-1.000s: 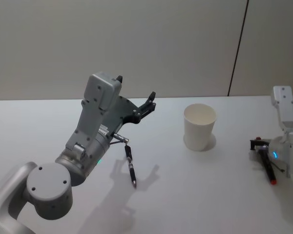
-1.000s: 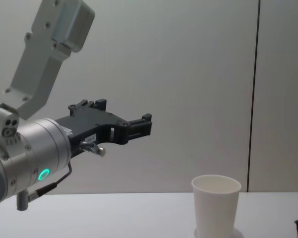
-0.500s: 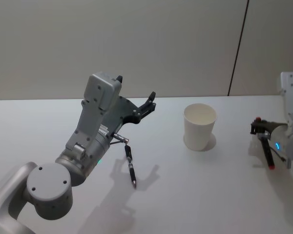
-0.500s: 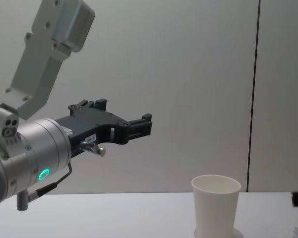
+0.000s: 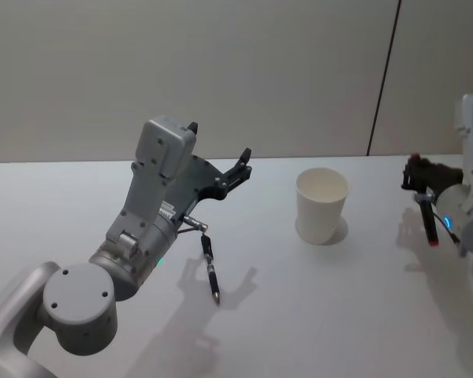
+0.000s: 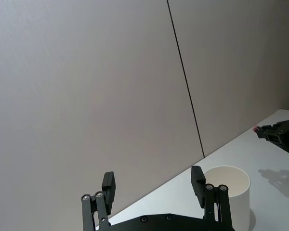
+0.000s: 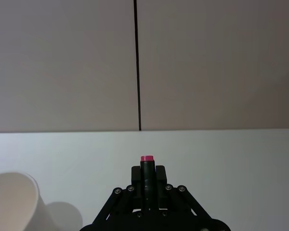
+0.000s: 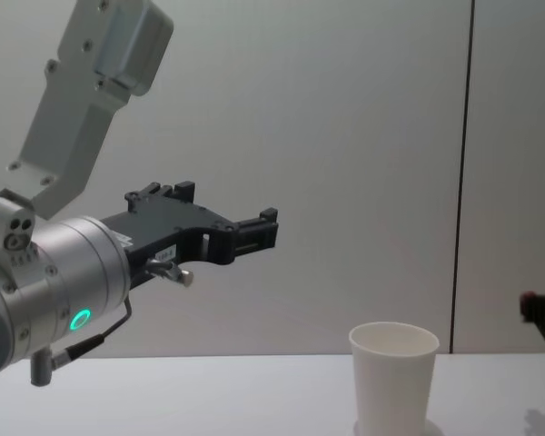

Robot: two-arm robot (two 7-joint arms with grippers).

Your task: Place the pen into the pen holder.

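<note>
Grey wall panels with one dark seam (image 5: 385,79) stand behind your white counter (image 5: 315,315). Your right gripper (image 7: 147,174) is clenched on the pen (image 7: 145,161), a dark barrel with a pink-red end that sticks out just past the fingertips. In the head view that gripper hangs above the counter's right side, off to the right of the cup (image 5: 322,203) and apart from it, with its shadow on the surface below. The cup stands upright on the counter, mouth up, and you can see nothing inside it from the head view. In the right wrist view the cup's rim sits close by, to one side of the gripper.

Your left gripper (image 6: 153,179) is raised over the counter's left half, its fingers spread wide and grasping nothing, pointing toward the wall. A second pen (image 5: 211,272) lies flat on the counter just beside the left arm (image 5: 142,228), well apart from the cup.
</note>
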